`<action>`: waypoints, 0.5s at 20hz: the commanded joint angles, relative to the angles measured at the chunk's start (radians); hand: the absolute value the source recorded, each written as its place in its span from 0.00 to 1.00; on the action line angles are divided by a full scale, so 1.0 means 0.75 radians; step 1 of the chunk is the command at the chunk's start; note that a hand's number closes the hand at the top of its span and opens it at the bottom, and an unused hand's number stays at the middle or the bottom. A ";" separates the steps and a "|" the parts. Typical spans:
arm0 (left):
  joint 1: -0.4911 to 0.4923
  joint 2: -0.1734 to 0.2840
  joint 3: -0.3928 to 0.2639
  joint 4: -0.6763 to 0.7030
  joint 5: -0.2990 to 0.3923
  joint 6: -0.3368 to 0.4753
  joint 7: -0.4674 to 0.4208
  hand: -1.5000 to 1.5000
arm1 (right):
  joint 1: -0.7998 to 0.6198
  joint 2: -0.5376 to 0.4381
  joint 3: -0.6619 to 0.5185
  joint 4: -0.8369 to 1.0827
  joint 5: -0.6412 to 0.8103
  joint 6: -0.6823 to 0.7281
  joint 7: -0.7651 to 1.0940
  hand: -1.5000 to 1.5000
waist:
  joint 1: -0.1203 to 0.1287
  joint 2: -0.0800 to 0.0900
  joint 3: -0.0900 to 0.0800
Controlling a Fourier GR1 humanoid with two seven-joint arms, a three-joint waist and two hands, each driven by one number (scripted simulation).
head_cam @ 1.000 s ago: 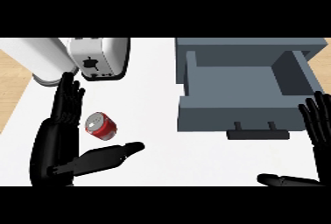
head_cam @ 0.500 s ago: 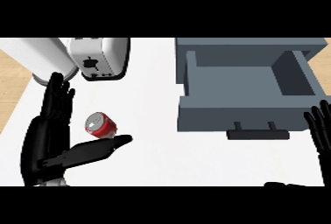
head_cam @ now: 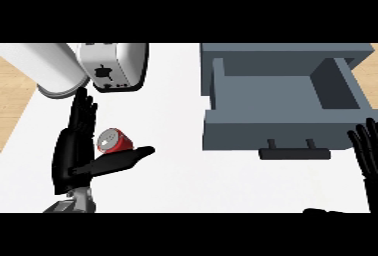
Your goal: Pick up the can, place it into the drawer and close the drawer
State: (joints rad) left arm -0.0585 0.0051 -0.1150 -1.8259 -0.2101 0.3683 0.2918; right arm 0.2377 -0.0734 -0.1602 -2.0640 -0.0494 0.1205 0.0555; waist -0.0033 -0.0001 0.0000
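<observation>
Left hand (head_cam: 74, 152) spread wide, fingers straight, thumb out. Can (head_cam: 115, 141) stands upright on the counter (head_cam: 173, 125), in the gap between fingers and thumb. Drawer (head_cam: 277, 102) open, beside right hand (head_cam: 366, 150), fingers straight.

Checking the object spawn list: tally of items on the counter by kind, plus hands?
Can: 1
Drawer, open: 1
Toaster: 1
White cylinder at upper left: 1
Hands: 2, the left hand and the right hand
Total: 6
</observation>
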 commanded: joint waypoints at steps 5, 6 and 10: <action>0.072 0.028 0.088 0.087 0.101 -0.036 -0.144 0.00 | 0.020 -0.029 -0.088 0.005 -0.061 0.087 -0.016 0.00 | 0.001 -0.001 0.000; -0.020 -0.006 0.103 0.255 0.093 0.001 -0.240 0.00 | 0.023 0.017 -0.026 -0.012 0.003 0.043 0.004 0.00 | -0.002 0.000 0.000; 0.040 -0.007 0.049 0.259 0.091 0.049 -0.262 0.00 | -0.013 0.002 -0.085 0.080 -0.001 0.069 -0.062 0.00 | 0.001 0.000 0.000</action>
State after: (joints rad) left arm -0.0284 0.0030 -0.0733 -1.6795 -0.1483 0.3782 0.1294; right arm 0.2449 -0.0781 -0.2151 -2.0383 -0.0719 0.1706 0.0288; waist -0.0030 -0.0003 -0.0002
